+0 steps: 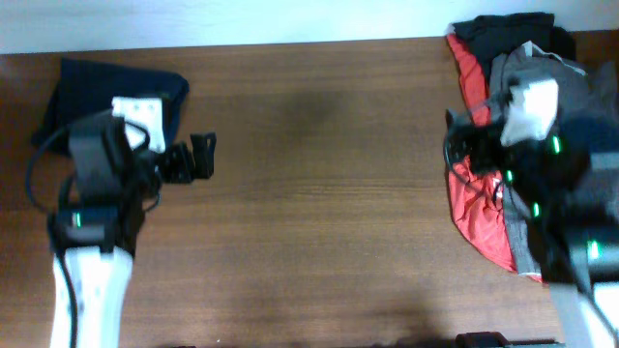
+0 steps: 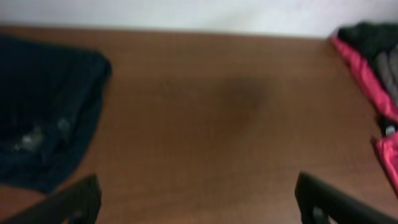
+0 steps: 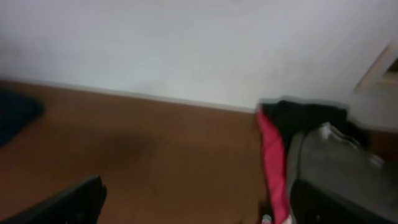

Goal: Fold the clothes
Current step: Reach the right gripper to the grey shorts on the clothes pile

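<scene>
The clothes, grey-olive shorts [image 1: 573, 85], lie in a heap at the table's right edge, partly under my right arm. In the right wrist view the shorts [image 3: 336, 163] show as a grey fold beside a red garment. My right gripper [image 1: 456, 145] hovers at the heap's left edge, open, nothing between its fingers [image 3: 329, 202]. Far to the left, my left gripper [image 1: 198, 158] stands open over bare wood. In its own view the left gripper [image 2: 199, 205] holds nothing.
A dark navy garment [image 1: 106, 92] lies at the back left, under my left arm, and shows again [image 2: 43, 118] in the left wrist view. A red T-shirt [image 1: 479, 208] and a black one [image 1: 503, 34] share the heap. A white wall [image 3: 186, 43] runs behind the table.
</scene>
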`<control>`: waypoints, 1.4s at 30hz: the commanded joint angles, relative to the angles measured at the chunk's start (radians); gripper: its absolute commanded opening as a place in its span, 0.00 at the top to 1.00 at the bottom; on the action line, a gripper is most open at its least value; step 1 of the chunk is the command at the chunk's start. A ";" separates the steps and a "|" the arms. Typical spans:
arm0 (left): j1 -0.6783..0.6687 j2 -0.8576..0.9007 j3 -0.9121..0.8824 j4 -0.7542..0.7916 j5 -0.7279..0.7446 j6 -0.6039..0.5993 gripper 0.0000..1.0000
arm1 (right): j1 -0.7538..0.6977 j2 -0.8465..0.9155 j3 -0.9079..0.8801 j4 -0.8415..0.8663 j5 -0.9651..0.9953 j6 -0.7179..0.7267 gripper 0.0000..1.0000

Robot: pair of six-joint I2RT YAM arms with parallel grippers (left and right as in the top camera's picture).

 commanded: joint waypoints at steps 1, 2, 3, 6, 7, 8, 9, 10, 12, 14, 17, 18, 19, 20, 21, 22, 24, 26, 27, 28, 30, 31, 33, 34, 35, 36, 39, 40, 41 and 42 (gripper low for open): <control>-0.008 0.160 0.181 -0.130 0.043 0.085 0.01 | -0.006 0.166 0.164 -0.103 -0.043 0.004 0.01; -0.010 0.201 0.223 -0.171 0.050 0.109 0.01 | -0.006 0.216 0.206 -0.142 -0.045 0.004 0.01; -0.011 0.249 0.265 -0.209 0.055 0.124 0.01 | -0.006 0.262 0.239 -0.163 -0.045 0.004 0.01; -0.013 0.345 0.327 -0.245 0.070 0.123 0.01 | -0.007 0.368 0.278 -0.169 -0.041 0.008 0.01; -0.014 0.364 0.329 -0.238 0.077 0.123 0.01 | -0.014 0.399 0.278 -0.159 -0.034 0.008 0.01; -0.014 0.381 0.329 -0.230 0.079 0.123 0.01 | -0.025 0.420 0.278 -0.153 -0.034 0.010 0.01; -0.014 0.405 0.329 -0.217 0.080 0.123 0.01 | -0.055 0.454 0.278 -0.149 -0.032 0.058 0.01; -0.014 0.421 0.329 -0.215 0.082 0.123 0.01 | -0.086 0.480 0.278 -0.148 -0.031 0.109 0.01; -0.015 0.448 0.329 -0.210 0.095 0.123 0.01 | -0.180 0.539 0.278 -0.148 -0.031 0.215 0.01; -0.015 0.462 0.329 -0.210 0.098 0.123 0.01 | -0.271 0.591 0.278 -0.146 -0.032 0.282 0.01; -0.015 0.470 0.329 -0.207 0.098 0.124 0.01 | -0.389 0.659 0.278 -0.134 -0.034 0.325 0.01; -0.015 0.470 0.329 -0.203 0.098 0.123 0.01 | -0.432 0.687 0.278 -0.129 -0.035 0.325 0.01; -0.016 0.470 0.329 -0.195 0.098 0.123 0.01 | -0.485 0.724 0.278 -0.126 -0.034 0.336 0.01; -0.018 0.470 0.329 -0.190 0.097 0.124 0.01 | -0.520 0.749 0.278 -0.126 -0.034 0.353 0.01; -0.021 0.470 0.329 -0.187 0.097 0.124 0.01 | -0.551 0.773 0.278 -0.126 -0.034 0.373 0.00; -0.026 0.470 0.329 -0.183 0.097 0.124 0.01 | -0.587 0.798 0.278 -0.126 -0.034 0.404 0.00; -0.045 0.471 0.329 -0.176 0.097 0.127 0.01 | -0.680 0.869 0.278 -0.118 -0.039 0.472 0.00; -0.058 0.473 0.329 -0.172 0.097 0.127 0.01 | -0.730 0.910 0.278 -0.111 -0.042 0.480 0.00; -0.064 0.475 0.329 -0.168 0.096 0.127 0.01 | -0.753 0.929 0.278 -0.108 -0.042 0.480 0.00; -0.071 0.478 0.329 -0.165 0.096 0.127 0.01 | -0.775 0.948 0.278 -0.108 -0.042 0.480 0.00; -0.081 0.481 0.329 -0.162 0.095 0.127 0.01 | -0.814 0.979 0.278 -0.108 -0.042 0.480 0.00; -0.086 0.483 0.329 -0.162 0.092 0.127 0.01 | -0.834 0.993 0.278 -0.108 -0.042 0.480 0.01; -0.097 0.485 0.329 -0.162 0.089 0.127 0.01 | -0.866 1.014 0.278 -0.109 -0.043 0.480 0.02; -0.101 0.486 0.329 -0.162 0.089 0.127 0.01 | -0.879 1.020 0.278 -0.111 -0.043 0.480 0.03; -0.105 0.487 0.329 -0.161 0.089 0.127 0.01 | -0.893 1.026 0.277 -0.112 -0.043 0.480 0.04; -0.109 0.490 0.329 -0.161 0.089 0.127 0.01 | -0.903 1.029 0.277 -0.113 -0.048 0.480 0.05; -0.117 0.496 0.329 -0.161 0.089 0.127 0.01 | -0.925 1.031 0.277 -0.120 -0.069 0.480 0.11; -0.118 0.496 0.329 -0.161 0.089 0.127 0.01 | -0.929 1.031 0.277 -0.123 -0.068 0.480 0.12; -0.118 0.497 0.329 -0.161 0.089 0.127 0.01 | -0.930 1.031 0.277 -0.126 -0.068 0.480 0.16; -0.118 0.497 0.329 -0.161 0.089 0.127 0.01 | -0.929 1.031 0.277 -0.128 -0.068 0.480 0.19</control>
